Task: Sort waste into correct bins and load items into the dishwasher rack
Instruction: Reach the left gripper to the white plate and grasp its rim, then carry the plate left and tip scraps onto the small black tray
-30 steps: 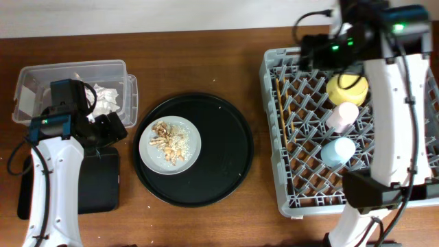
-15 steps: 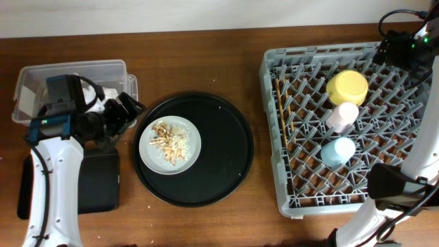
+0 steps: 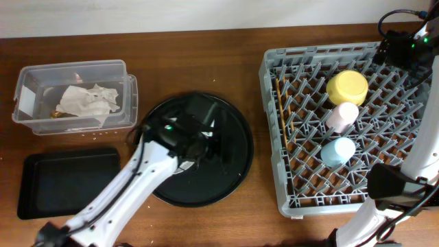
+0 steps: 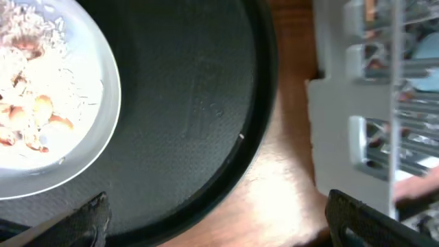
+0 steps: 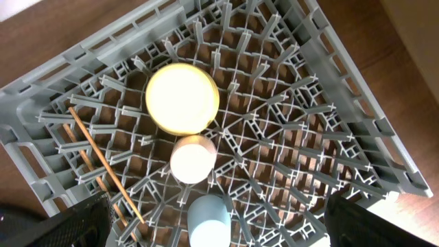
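My left gripper (image 3: 208, 143) is open and empty, hovering over the round black tray (image 3: 236, 168). In the left wrist view the gripper (image 4: 219, 223) is over the tray's edge. The pale grey plate (image 4: 82, 137) with beige food scraps (image 4: 31, 116) lies to its left. My arm hides the plate in the overhead view. A crumpled paper wrapper (image 3: 86, 101) lies in the clear tub (image 3: 72, 66). The shallow black tray (image 3: 68, 182) has nothing in it. The grey rack (image 3: 322, 52) holds the yellow bowl (image 3: 346, 87), pink cup (image 3: 341, 115), blue cup (image 3: 337, 151) and chopsticks (image 3: 280, 116). My right gripper (image 5: 219, 219) is open, high above the rack.
The round black tray (image 4: 192, 116) sits between the bins and the rack, on the brown wooden table (image 3: 199, 62). The rack's corner (image 4: 343, 130) is close to the tray's right edge. My right arm (image 3: 425, 123) runs along the rack's right side.
My left arm has swung from the clear tub across to the round black tray, leaving the paper wrapper in the tub. My right arm drew back to the rack's far right corner.
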